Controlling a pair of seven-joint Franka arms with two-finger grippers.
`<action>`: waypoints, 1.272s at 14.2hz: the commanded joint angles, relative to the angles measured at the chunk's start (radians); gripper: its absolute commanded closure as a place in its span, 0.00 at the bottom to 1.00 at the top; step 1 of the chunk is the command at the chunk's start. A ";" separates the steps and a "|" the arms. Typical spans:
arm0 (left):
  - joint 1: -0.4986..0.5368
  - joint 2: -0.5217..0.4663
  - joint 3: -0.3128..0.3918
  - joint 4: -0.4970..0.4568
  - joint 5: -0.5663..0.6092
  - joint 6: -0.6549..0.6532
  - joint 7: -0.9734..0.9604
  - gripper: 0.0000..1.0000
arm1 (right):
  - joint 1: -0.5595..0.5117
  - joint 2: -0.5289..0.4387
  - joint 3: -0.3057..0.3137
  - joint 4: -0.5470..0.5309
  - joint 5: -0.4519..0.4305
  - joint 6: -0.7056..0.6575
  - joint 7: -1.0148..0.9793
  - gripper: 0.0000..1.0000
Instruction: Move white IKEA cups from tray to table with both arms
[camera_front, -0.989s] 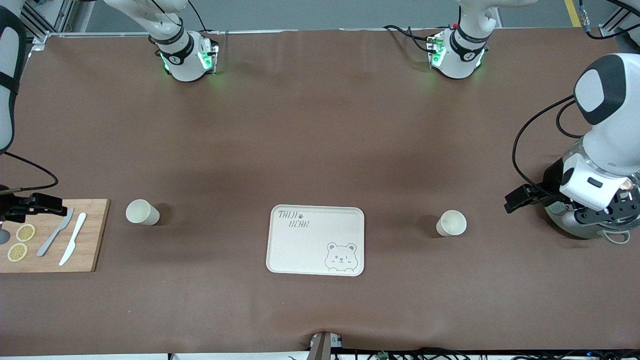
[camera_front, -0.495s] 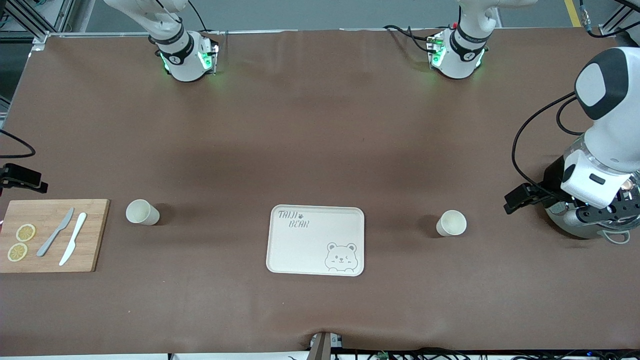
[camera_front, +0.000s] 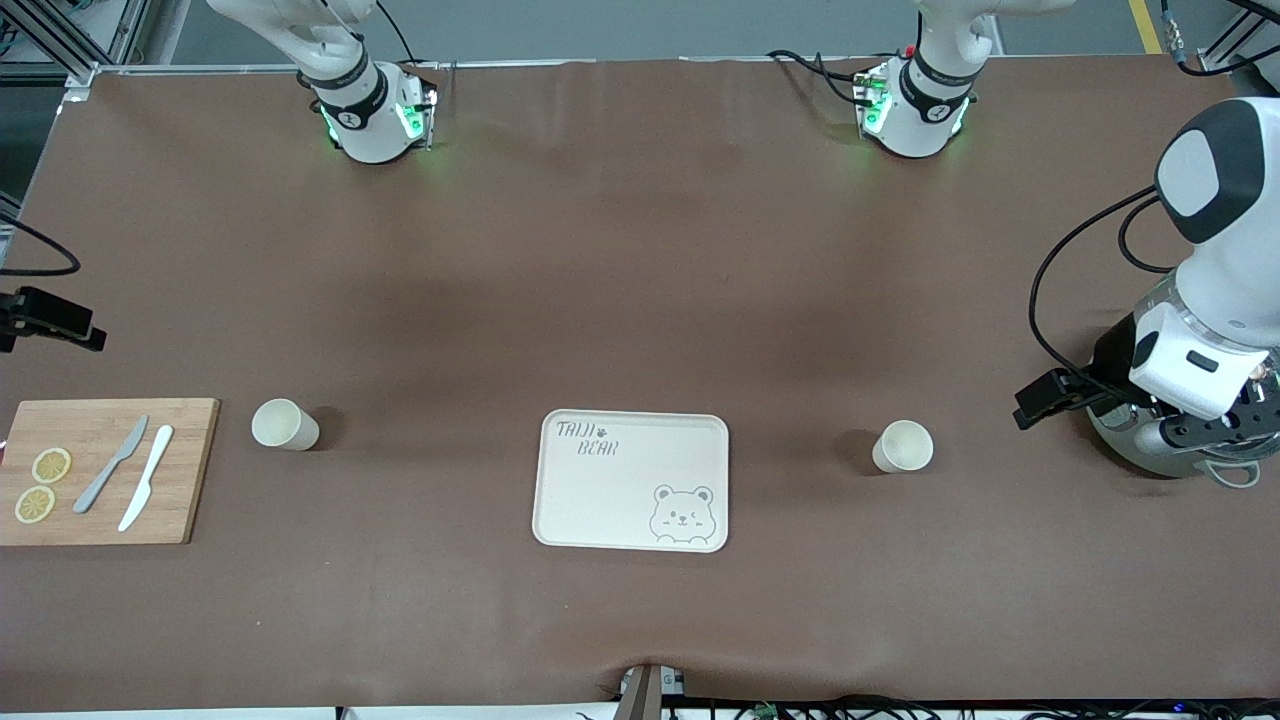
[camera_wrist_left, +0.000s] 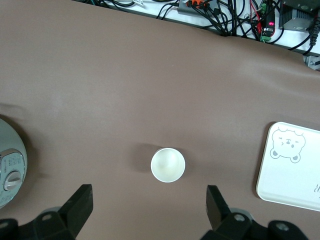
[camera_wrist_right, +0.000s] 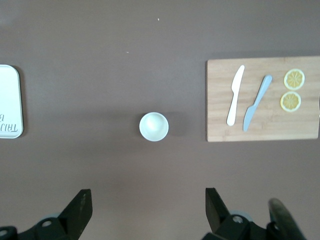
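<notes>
Two white IKEA cups stand upright on the brown table, one on each side of the bear-printed tray (camera_front: 631, 480). One cup (camera_front: 903, 446) is toward the left arm's end, the other cup (camera_front: 285, 424) toward the right arm's end. My left gripper (camera_wrist_left: 148, 205) hangs open above the table beside its cup (camera_wrist_left: 168, 165), nothing between its fingers (camera_wrist_left: 80, 202). My right gripper (camera_wrist_right: 148, 205) is open too, high above the table beside its cup (camera_wrist_right: 154, 126). In the front view the left arm (camera_front: 1215, 290) shows, while only a black part of the right arm (camera_front: 50, 322) does.
A wooden cutting board (camera_front: 100, 470) with two knives (camera_wrist_right: 257, 102) and two lemon slices (camera_wrist_right: 292, 90) lies at the right arm's end. A round silver pot (camera_front: 1170, 450) stands under the left arm's hand. The tray's edge (camera_wrist_left: 292, 167) shows in the left wrist view.
The right arm has drawn away from over the cutting board toward the table's end. The left arm has shifted only slightly. Cups and tray have not moved.
</notes>
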 joint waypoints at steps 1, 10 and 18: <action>0.004 0.013 0.001 0.032 -0.008 -0.034 0.006 0.00 | 0.012 -0.101 0.001 -0.118 -0.005 0.011 0.036 0.00; 0.038 0.002 0.018 0.073 0.053 -0.247 0.141 0.00 | 0.025 -0.231 0.004 -0.243 0.000 -0.012 0.118 0.00; 0.052 -0.019 0.015 0.078 0.106 -0.309 0.137 0.00 | 0.052 -0.225 0.001 -0.241 -0.002 -0.006 0.111 0.00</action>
